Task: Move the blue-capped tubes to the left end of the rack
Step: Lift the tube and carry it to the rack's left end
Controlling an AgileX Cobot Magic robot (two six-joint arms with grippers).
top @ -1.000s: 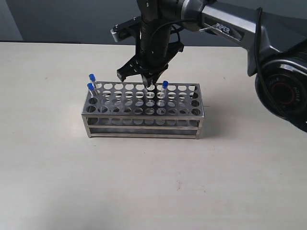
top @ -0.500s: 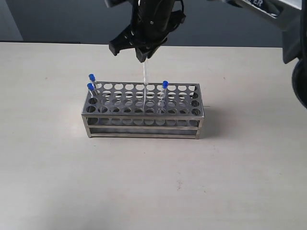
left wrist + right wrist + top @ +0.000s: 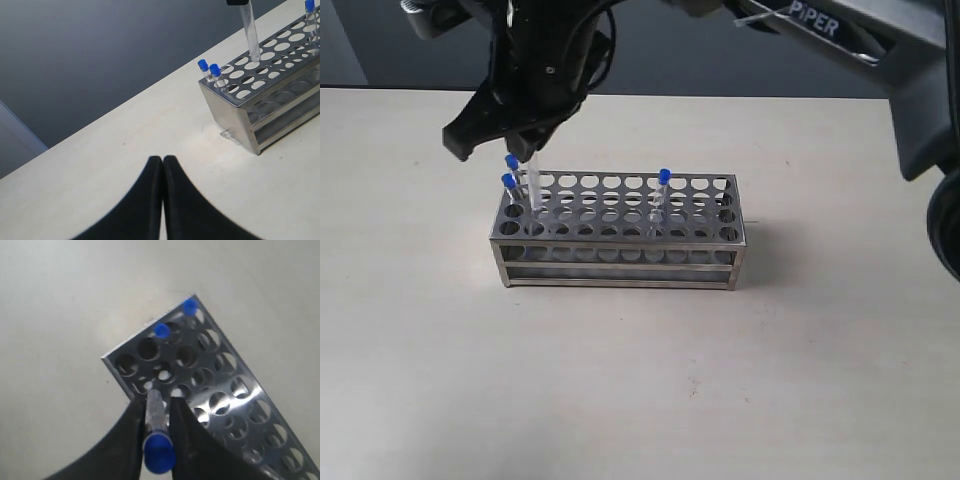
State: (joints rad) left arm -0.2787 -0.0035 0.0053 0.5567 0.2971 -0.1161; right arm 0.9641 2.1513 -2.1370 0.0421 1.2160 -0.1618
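**Exterior view**
- Right gripper: reached across to the rack's left end and clamped on the held tube.
- Tube axis: upright, hanging straight below the fingers. Its lower tip is at the top plate of the rack; whether a hole has been entered cannot be told.
- Neighbours: two blue-capped tubes are seated at the left end, just beside the held tube. A fourth tube stands right of the middle, well apart.
- Writing: "PIPER" is read on the arm.

**Left wrist view**
- Left gripper: fingers are pressed together with nothing between them, over the table.
- Rack: seen off to one side, apart from this gripper; the right arm is judged the nearer.
- Held tube: seen upright over the holes next to the two seated tubes.

**Right wrist view**
- Grip: the held tube is pinched between the fingers of the right gripper, with the cap toward the camera.
- Target: the holes at the rack end lie directly beyond the tube's tip, so a move further left is judged to be called for before the descent.
- Labels: none can be read.
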